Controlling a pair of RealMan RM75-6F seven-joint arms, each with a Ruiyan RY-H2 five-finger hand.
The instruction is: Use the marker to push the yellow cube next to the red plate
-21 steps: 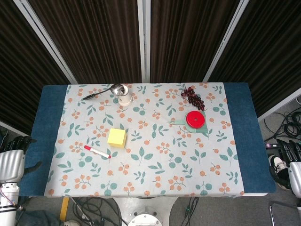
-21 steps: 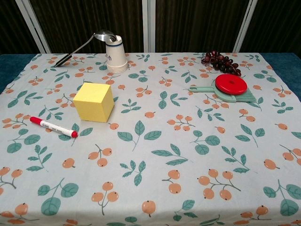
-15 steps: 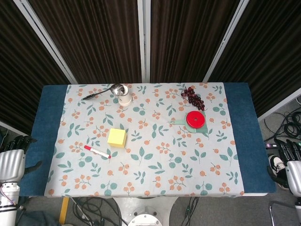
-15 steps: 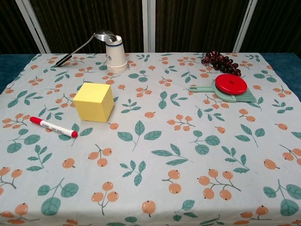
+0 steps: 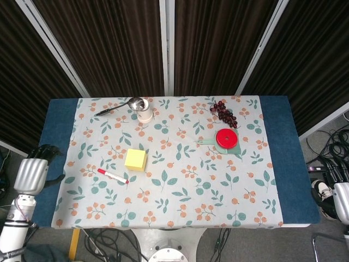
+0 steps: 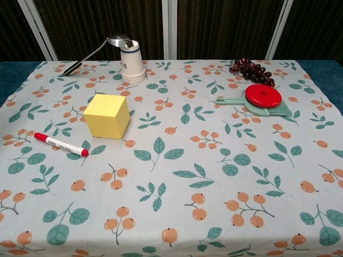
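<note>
Left hand [image 5: 31, 173] empty off the surface's edge, fingers loosely apart, right hand [image 5: 341, 197] too cropped to tell; marker [image 5: 112, 176] lies just beside the cube [image 5: 136, 160], plate [image 5: 227, 138] well apart, so an off-centre push likely spins the cube astray.

left hand [image 5: 34, 170] empty, right hand [image 5: 342, 191] at edge

Yellow cube [image 6: 107, 115], red-capped white marker [image 6: 60, 144], red plate [image 6: 263, 95], leaf-and-berry tablecloth [image 6: 214, 160].
</note>
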